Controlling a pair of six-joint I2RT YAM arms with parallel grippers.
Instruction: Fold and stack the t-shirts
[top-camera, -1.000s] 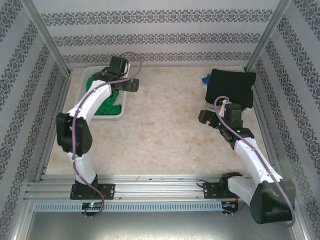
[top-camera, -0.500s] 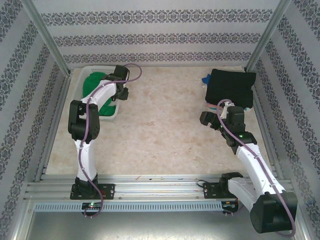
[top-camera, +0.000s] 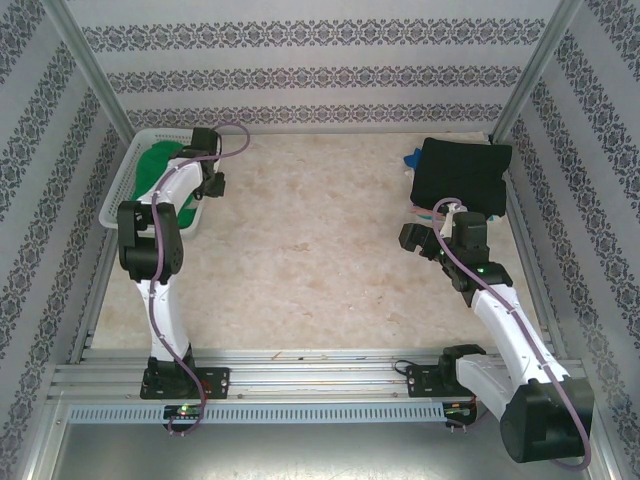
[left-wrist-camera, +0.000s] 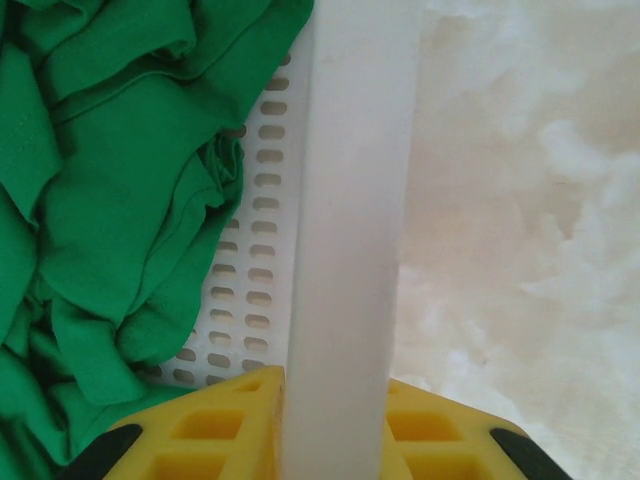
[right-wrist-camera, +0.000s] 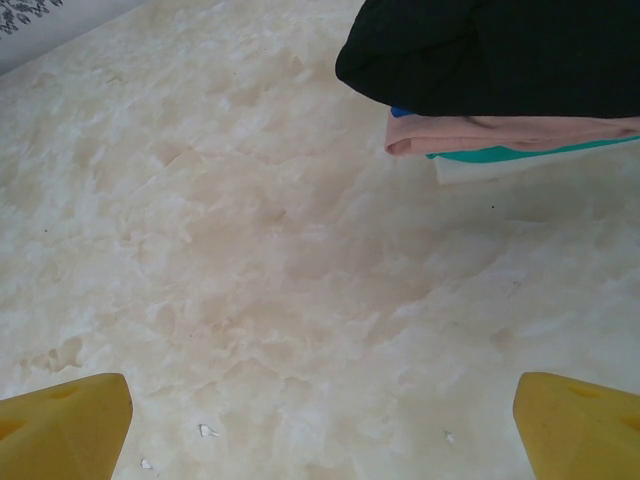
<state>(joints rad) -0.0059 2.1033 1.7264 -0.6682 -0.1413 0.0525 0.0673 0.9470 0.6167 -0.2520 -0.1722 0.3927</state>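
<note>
Nearest the arm bases, the right fingers (right-wrist-camera: 70, 420) are spread wide and hold nothing, hovering over bare worktop (right-wrist-camera: 250, 250) just short of the folded stack. That stack sits at the far right. A black t-shirt (right-wrist-camera: 500, 50) lies on top, with a pink t-shirt (right-wrist-camera: 480, 133) and a teal layer (right-wrist-camera: 520, 152) showing at the edge under it. At the far left corner the left fingers (left-wrist-camera: 220, 430) are closed on the rim of the white basket (left-wrist-camera: 350, 200), one on each side of its wall. The green t-shirt (left-wrist-camera: 110, 200) is heaped inside the basket, crumpled and unfolded. It looks light, limp and thin, so it will likely sag and bunch when lifted and will not hold a shape. A pinch on a raised ridge of cloth should free it from the basket. Spreading it flat will probably need holds at the shoulders or the hem corners.
</note>
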